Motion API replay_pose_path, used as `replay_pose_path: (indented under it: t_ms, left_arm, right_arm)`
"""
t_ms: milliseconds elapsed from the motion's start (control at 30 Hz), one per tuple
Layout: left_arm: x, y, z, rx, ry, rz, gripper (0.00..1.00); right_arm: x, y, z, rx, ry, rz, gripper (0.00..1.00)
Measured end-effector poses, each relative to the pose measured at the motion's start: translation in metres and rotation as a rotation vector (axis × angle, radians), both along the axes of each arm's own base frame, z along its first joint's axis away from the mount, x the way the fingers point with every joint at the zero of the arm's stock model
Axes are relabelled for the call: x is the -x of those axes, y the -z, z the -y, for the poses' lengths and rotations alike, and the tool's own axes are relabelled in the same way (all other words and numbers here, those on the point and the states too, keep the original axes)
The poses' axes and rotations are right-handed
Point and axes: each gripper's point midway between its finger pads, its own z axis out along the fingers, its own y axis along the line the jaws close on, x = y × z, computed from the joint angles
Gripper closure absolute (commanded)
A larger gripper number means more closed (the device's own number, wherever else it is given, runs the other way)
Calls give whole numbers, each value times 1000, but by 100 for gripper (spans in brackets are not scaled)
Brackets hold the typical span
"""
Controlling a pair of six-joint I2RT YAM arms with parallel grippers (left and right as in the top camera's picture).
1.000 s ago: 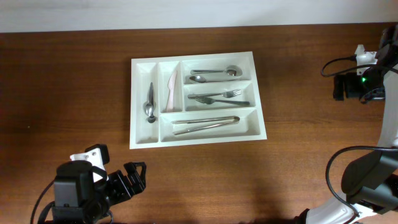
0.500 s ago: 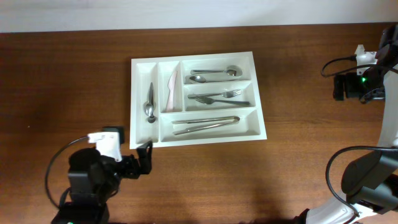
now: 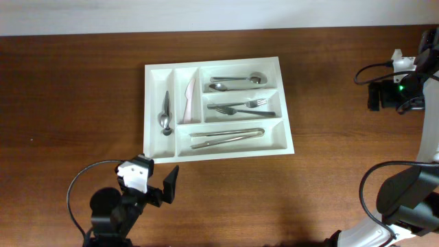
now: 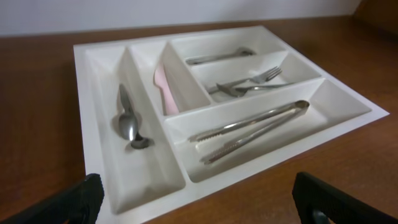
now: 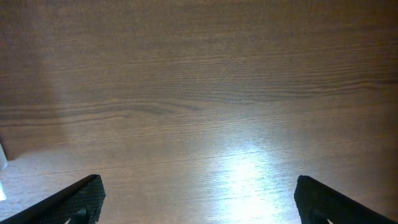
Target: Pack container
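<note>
- Container [image 3: 276, 137], white plastic with five compartments, flat on the brown tabletop [image 3: 68, 103], toward the far middle in the overhead view, long sides running left to right and slightly skewed.
- Seen again from the left wrist, same container [image 4: 342, 102] filling most of the view, near edge closest.
- In the leftmost narrow compartment, two overlapping spoons [image 3: 165, 114] of metal, bowls toward the near end.
- In the narrow compartment just beside it, a pale pink knife-shaped piece [image 3: 188, 99], lying along the dividing wall.
- In the far long compartment, a pair of spoons [image 3: 236, 80], one longer than the other, both lengthwise.
- In the middle long compartment, metal forks [image 3: 243, 107], tines toward opposite ends; exact count hard to tell.
- In the near long compartment, metal tongs [image 3: 226, 136], lengthwise, arms slightly apart at the left end.
- Left claw [image 3: 155, 177] well above the tabletop near the near-left corner of the container, aimed across it; fingers [image 4: 84, 199] spread wide, gripping nothing; touching the corner or not, cannot tell.
- Right claw [image 5: 199, 186] well apart from the container, off to the right, over wood grain with a patch of glare; fingers likewise spread wide and gripping nothing.
</note>
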Motion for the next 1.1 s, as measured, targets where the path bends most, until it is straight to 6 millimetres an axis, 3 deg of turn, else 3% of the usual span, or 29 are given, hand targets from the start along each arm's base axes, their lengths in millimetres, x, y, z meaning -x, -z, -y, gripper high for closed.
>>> replay_pose_path:
  t_ms: [600, 1100]
  left_arm:
    - [13, -13, 0, 6, 6, 215, 1]
    - [11, -11, -6, -57, -13, 246, 1]
  right_arm:
    - [0, 0, 0, 0, 0, 0, 1]
    - [0, 0, 0, 0, 0, 0, 1]
